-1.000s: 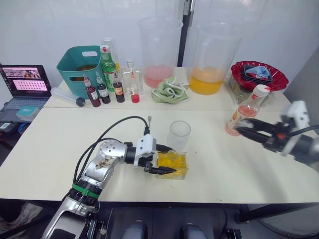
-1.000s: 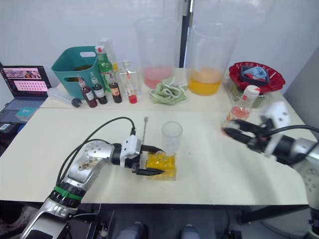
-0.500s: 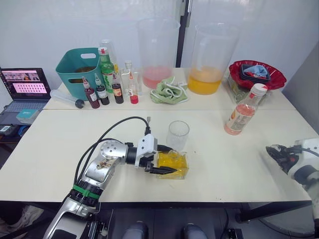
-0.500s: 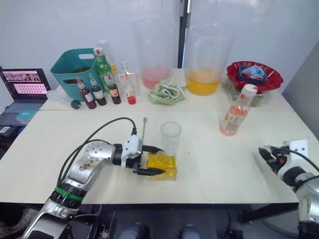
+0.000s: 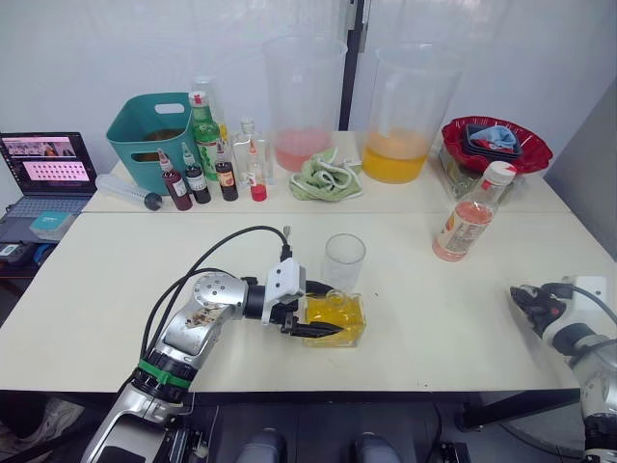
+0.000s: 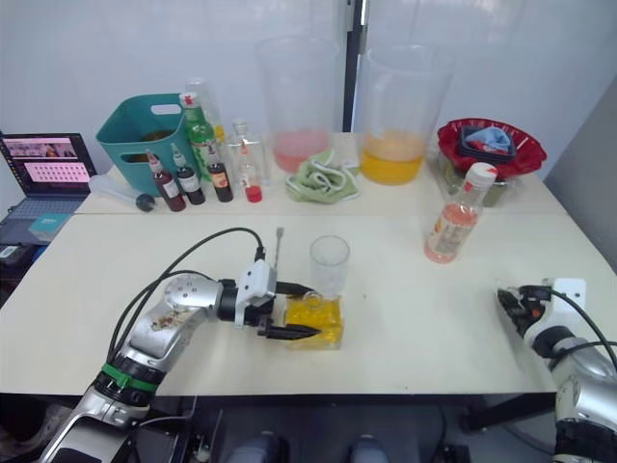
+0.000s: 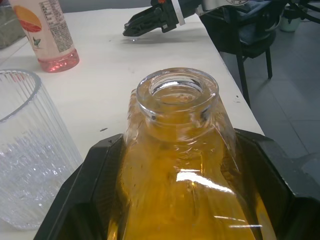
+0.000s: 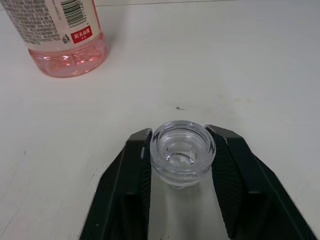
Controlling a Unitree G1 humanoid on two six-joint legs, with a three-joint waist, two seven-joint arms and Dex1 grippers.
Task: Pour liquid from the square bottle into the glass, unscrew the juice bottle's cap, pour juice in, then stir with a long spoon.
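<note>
The square bottle [image 5: 335, 316] of yellow liquid stands open-mouthed near the table's front middle, with my left gripper [image 5: 332, 311] shut around its body. Just behind it, almost touching, stands the empty ribbed glass [image 5: 344, 262]. The juice bottle [image 5: 469, 224], pink with a white cap on, stands at the right. My right gripper [image 8: 181, 137] hovers by the table's right front edge, shut on a clear glass stopper [image 8: 182, 155]. A long spoon [image 6: 279, 246] lies on the table behind my left gripper, its lower end hidden.
Along the back stand a teal basket [image 5: 147, 130], several small bottles [image 5: 198, 178], a green cloth [image 5: 326, 178], two big beakers of pink [image 5: 308, 101] and orange [image 5: 410, 111] liquid, and a red bowl [image 5: 499, 145]. A laptop [image 5: 48, 169] sits far left.
My right gripper has drawn back from beside the juice bottle to the table's right front edge. The left gripper and square bottle have stayed put.
</note>
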